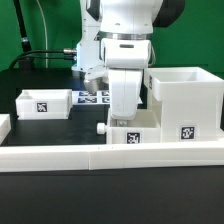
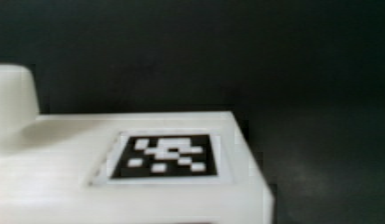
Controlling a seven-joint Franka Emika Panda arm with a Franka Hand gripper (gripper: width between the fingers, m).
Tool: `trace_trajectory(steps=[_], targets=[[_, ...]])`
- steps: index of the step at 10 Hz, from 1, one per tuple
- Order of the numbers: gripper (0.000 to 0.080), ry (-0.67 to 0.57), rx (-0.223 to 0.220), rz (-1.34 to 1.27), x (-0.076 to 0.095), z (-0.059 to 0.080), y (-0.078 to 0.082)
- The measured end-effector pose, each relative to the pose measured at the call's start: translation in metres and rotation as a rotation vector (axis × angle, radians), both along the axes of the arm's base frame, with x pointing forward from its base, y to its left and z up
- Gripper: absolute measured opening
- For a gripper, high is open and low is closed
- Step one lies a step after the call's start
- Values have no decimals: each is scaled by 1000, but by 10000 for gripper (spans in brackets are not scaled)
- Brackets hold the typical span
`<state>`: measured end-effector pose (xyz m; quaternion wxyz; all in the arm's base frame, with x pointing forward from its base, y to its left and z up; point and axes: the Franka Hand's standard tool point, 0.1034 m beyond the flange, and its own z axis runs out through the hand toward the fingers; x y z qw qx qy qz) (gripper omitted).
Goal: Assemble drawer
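In the exterior view the claw (image 1: 126, 116), its opening impossible to tell, is being held low over the small white knobbed plastic tray (image 1: 130, 134) on the black desk (image 1: 50, 130) beside the tall white box-shaped housing (image 1: 186, 95), and in the wrist view that tray's black-and-white square tag (image 2: 166, 157) is being shown close up.

On our black table (image 1: 60, 125) we see one tagged tray (image 1: 42, 103) at nine o'clock, the marker board (image 1: 95, 98) at twelve, the tall housing (image 1: 185, 100) at three, and a second tray (image 1: 135, 135) at six, just behind the border wall (image 1: 60, 157).
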<state>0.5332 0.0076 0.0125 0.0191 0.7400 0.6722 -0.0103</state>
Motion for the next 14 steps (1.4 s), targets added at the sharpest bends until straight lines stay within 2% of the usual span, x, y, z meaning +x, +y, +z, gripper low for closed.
trace_trajectory(steps=[10, 14], targets=[[44, 29, -4, 5, -3, 0, -3], [44, 29, 0, 16, -2, 1, 4]])
